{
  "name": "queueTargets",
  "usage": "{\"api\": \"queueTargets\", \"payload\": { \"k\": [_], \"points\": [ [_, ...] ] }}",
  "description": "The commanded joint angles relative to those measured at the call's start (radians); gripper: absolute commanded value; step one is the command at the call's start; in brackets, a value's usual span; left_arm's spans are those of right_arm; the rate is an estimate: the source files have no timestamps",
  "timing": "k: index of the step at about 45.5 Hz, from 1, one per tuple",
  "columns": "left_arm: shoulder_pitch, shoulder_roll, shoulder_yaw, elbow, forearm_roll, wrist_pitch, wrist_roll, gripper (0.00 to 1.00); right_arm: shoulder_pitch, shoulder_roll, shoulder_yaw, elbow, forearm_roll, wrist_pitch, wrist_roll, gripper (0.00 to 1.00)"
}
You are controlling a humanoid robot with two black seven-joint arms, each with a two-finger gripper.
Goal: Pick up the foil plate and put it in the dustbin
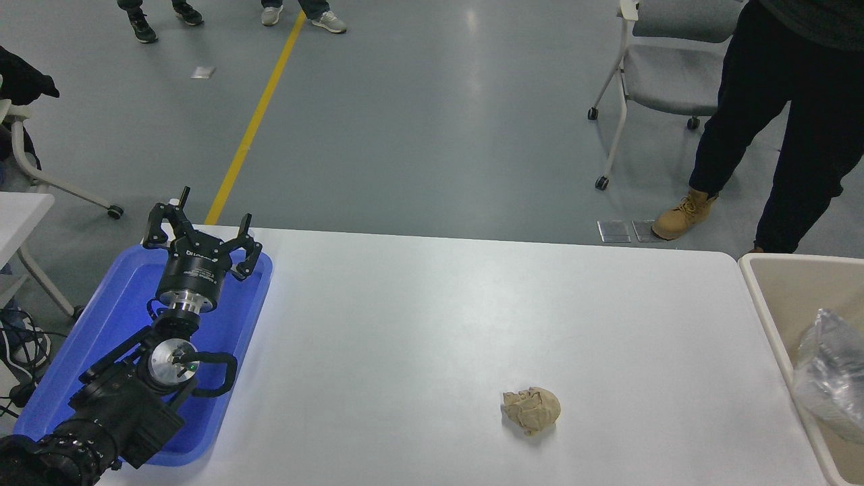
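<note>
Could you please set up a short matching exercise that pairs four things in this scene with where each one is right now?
Things:
1. foil plate
2. paper ball
3. left gripper
4. blue tray

Places:
A. on the bare white tabletop, near its front edge
B. at the table's left end
C. over the far part of the blue tray
D. within the dustbin's opening at the right edge, blurred

Pairs: 1-D, 2-A, 3-C, 4-B
</note>
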Motion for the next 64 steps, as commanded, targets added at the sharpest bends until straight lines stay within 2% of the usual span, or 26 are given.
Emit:
{"api": "queueTargets", "payload": {
  "k": [1, 14, 25, 42, 53, 64],
  "points": [
    [0.000, -0.002, 0.000, 0.000, 0.000, -0.001, 0.000, 1.00, 0.043, -0.007, 0.002, 0.005, 0.000, -0.006, 0.001, 1.00],
    [0.000, 0.000, 0.000, 0.000, 0.000, -0.001, 0.000, 1.00, 0.252, 0.003, -0.004, 0.032, -0.012, 0.008, 0.004, 1.00],
    [0.002, 0.000, 0.000, 0.000, 0.000, -0.001, 0.000, 1.00, 0.514, 0.006, -0.107, 0.178, -0.023, 0.033, 0.004, 1.00],
    [0.000, -0.002, 0.000, 0.000, 0.000, -0.001, 0.000, 1.00, 0.856, 0.138, -0.385, 0.408, -0.022, 0.066, 0.004, 1.00],
    [0.000, 0.000, 0.000, 0.000, 0.000, -0.001, 0.000, 1.00, 1.022, 0.169, -0.412, 0.626, -0.022, 0.189, 0.003, 1.00],
    [0.000, 0.000, 0.000, 0.000, 0.000, -0.001, 0.000, 1.00, 1.126, 0.206, -0.448, 0.716, -0.022, 0.264, 0.001, 1.00]
  ]
}}
